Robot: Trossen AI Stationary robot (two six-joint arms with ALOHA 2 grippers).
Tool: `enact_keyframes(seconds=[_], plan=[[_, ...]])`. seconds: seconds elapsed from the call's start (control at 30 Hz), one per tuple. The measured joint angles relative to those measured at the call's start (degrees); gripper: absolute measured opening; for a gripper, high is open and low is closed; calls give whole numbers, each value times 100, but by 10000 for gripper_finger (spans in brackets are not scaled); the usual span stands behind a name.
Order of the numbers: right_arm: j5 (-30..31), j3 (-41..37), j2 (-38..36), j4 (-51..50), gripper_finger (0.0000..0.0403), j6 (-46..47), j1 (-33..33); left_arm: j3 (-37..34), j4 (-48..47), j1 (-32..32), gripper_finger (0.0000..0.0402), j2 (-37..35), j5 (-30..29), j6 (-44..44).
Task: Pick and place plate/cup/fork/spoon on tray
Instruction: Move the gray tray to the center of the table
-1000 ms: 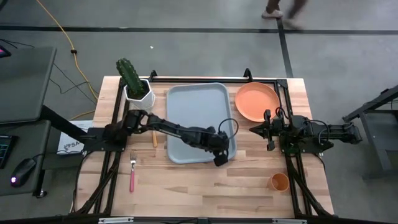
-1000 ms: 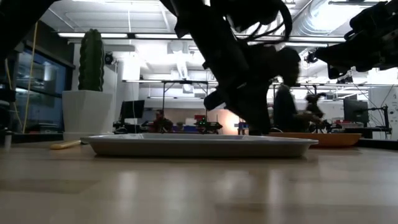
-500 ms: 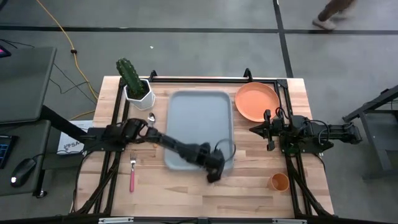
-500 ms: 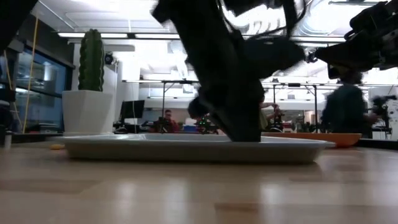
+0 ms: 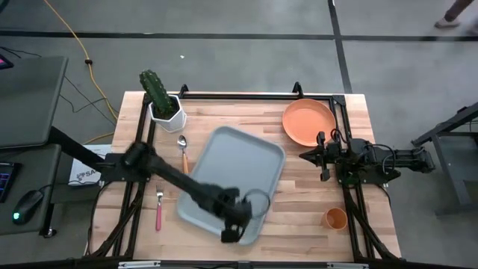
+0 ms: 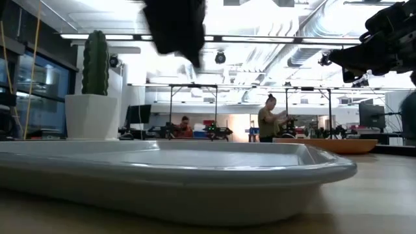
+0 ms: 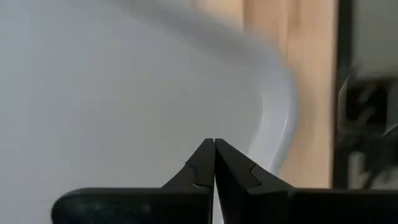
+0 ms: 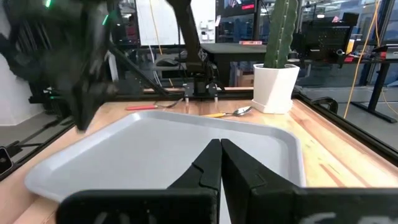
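Your left end effector (image 5: 233,228) sat pinched shut, holding nothing, over the near corner of the tray (image 5: 246,153), which lay skewed mid-counter (image 5: 299,217), apparently so you could nudge it, not lift.

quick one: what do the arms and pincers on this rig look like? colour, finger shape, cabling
Both arms are dark, near black, built of slim jointed links. The left arm has a thin black cable looping beside its left pincer. The right arm carries similar cable loops near its right pincer. In the wrist views the fingers are matte black, tapering to pointed tips with small stepped notches. No markings are readable.
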Motion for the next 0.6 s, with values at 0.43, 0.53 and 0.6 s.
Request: enact_keyframes(seconds=[0.43,0.53,0.6], plan=[[354,-4,7,2778,0,1573,0,-2201,2460,333,0,-3433,-2115,-944],[903,-4,0,4448,0,2499,2,-3490,4208,255,0,-4107,-2118,-1306],[1395,-1,13,4953,0,2611,2,-4093,5156,223,0,-4387,-2134,-1360]])
